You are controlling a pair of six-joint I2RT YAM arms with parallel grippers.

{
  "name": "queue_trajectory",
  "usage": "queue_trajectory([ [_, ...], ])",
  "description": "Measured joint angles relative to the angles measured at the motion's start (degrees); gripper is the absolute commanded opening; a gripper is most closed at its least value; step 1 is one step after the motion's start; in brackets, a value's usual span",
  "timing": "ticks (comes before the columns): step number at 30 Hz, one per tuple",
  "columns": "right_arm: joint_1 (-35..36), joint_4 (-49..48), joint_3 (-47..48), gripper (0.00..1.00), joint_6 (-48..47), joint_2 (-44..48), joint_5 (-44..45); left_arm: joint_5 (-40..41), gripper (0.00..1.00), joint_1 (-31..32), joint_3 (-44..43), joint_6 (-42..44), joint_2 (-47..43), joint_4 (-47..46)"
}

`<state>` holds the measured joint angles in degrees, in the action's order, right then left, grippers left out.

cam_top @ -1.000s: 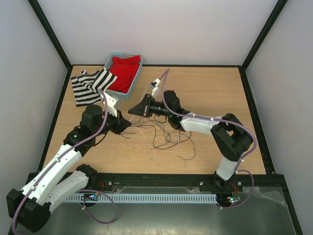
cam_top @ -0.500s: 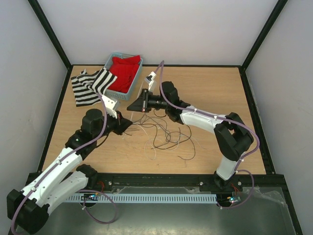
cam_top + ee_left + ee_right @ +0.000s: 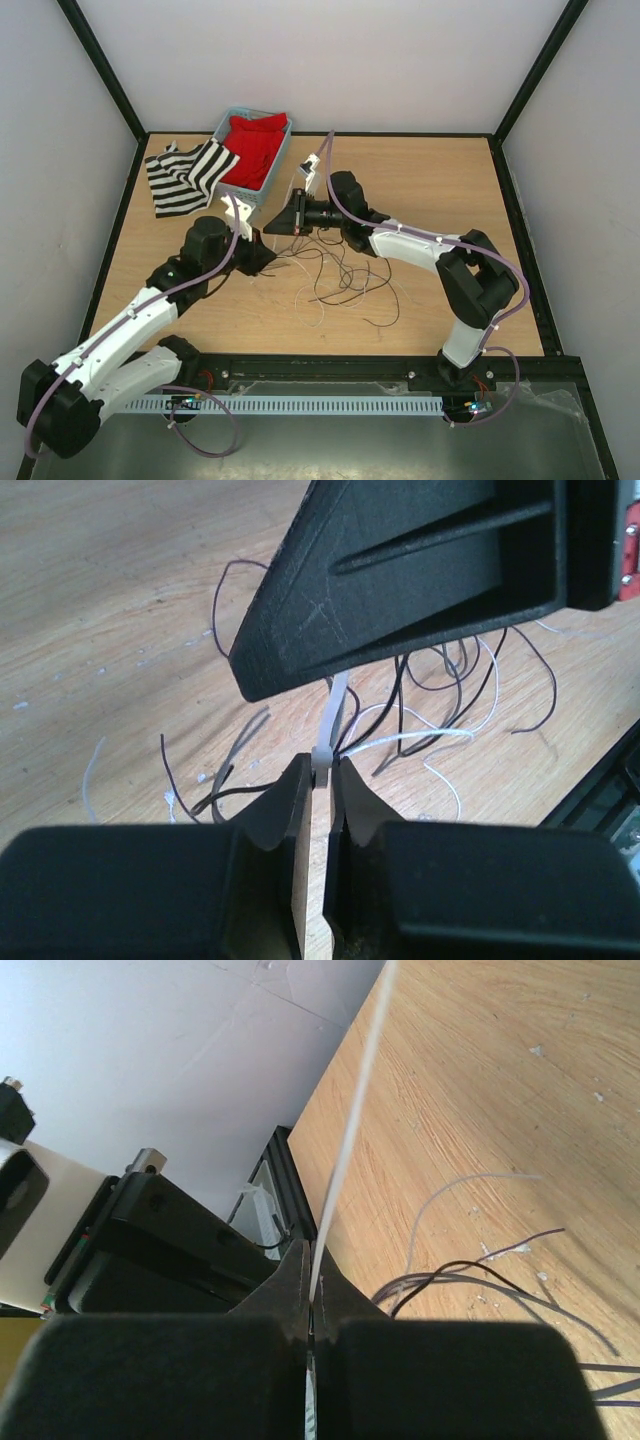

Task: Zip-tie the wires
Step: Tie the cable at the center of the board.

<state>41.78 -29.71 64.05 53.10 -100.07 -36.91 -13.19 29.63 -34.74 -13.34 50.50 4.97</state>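
The wires [image 3: 340,277] lie in loose black and pale loops on the wooden table, right of both grippers. A white zip tie [image 3: 335,708] gathers some strands. My left gripper [image 3: 263,256] is slightly open around the tie's head [image 3: 323,760], with wires [image 3: 440,685] fanning out behind it. My right gripper [image 3: 272,227] sits just above the left one and fills the top of the left wrist view [image 3: 420,570]. It is shut on the tie's thin white strap [image 3: 350,1110], which runs up out of its jaws [image 3: 312,1282]. Wires [image 3: 480,1272] show at its right.
A blue basket [image 3: 278,166] holding a red cloth [image 3: 255,145] stands at the back left. A black-and-white striped cloth [image 3: 185,175] lies beside it. A black frame rail [image 3: 380,368] borders the table's near edge.
My left arm has shifted a little, with its gripper staying nearly in place under the right gripper. The right gripper shifted slightly left, up and back down with the strap.
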Motion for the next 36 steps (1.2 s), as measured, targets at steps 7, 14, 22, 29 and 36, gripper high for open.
queue_trajectory([
  [7, 0.98, -1.79, -0.39, 0.0, 0.9, 0.26, 0.0, 0.79, 0.36, 0.15, -2.27, 0.96, 2.75, 1.18],
  [14, 1.11, -2.58, -0.39, 0.0, 0.92, 0.55, 0.02, 0.81, 0.44, 0.15, -3.8, 1.6, 2.84, 0.83],
  [22, 1.11, -2.6, -0.39, 0.0, 0.94, 0.55, 0.04, 0.79, 0.35, 0.15, -3.8, 1.86, 2.62, 0.46],
  [29, 1.11, -2.6, -0.39, 0.0, 0.92, 0.55, 0.02, 0.5, 0.34, 0.15, -3.8, 2.23, 2.62, -1.01],
  [36, 1.09, -2.95, -0.39, 0.0, 0.94, 0.57, 0.09, 0.04, 0.26, 0.15, -3.8, 2.54, 1.97, -2.34],
])
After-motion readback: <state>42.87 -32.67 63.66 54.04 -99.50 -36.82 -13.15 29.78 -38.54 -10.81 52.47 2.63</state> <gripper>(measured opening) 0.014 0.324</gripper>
